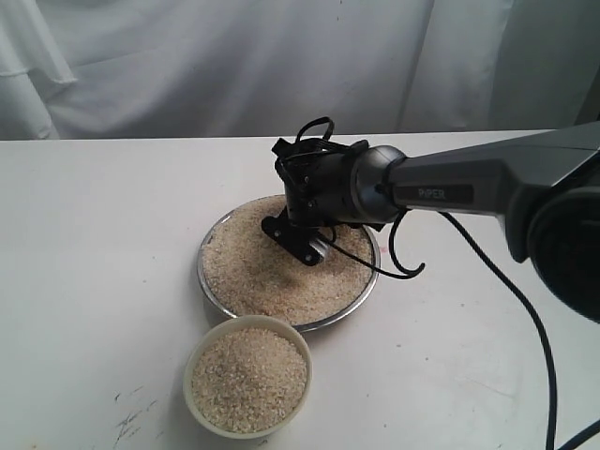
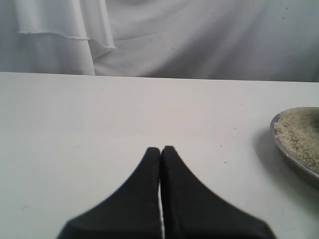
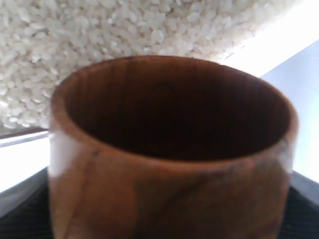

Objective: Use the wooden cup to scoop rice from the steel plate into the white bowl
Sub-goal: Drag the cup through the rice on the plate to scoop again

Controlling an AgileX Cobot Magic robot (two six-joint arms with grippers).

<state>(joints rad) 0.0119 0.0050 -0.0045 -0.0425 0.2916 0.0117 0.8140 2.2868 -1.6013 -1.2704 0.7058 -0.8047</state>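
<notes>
Over the steel plate [image 1: 212, 291], which is spread with rice [image 1: 253, 272], my right gripper [image 1: 305, 246] points down at the grains. It is shut on the wooden cup [image 3: 169, 189], which the gripper hides in the exterior view. Seen from the right wrist, the cup's dark inside holds nothing and its mouth faces the rice [image 3: 99, 30] close by. The white bowl [image 1: 191, 375] stands just in front of the plate, filled with rice [image 1: 248, 380]. My left gripper [image 2: 160, 149] is shut and empty over bare table, with the plate's rim [image 2: 294, 167] off to one side.
A black cable [image 1: 525, 309] trails from the right arm [image 1: 469, 192] across the table on the right. A white cloth backdrop [image 1: 234, 66] hangs behind the table's far edge.
</notes>
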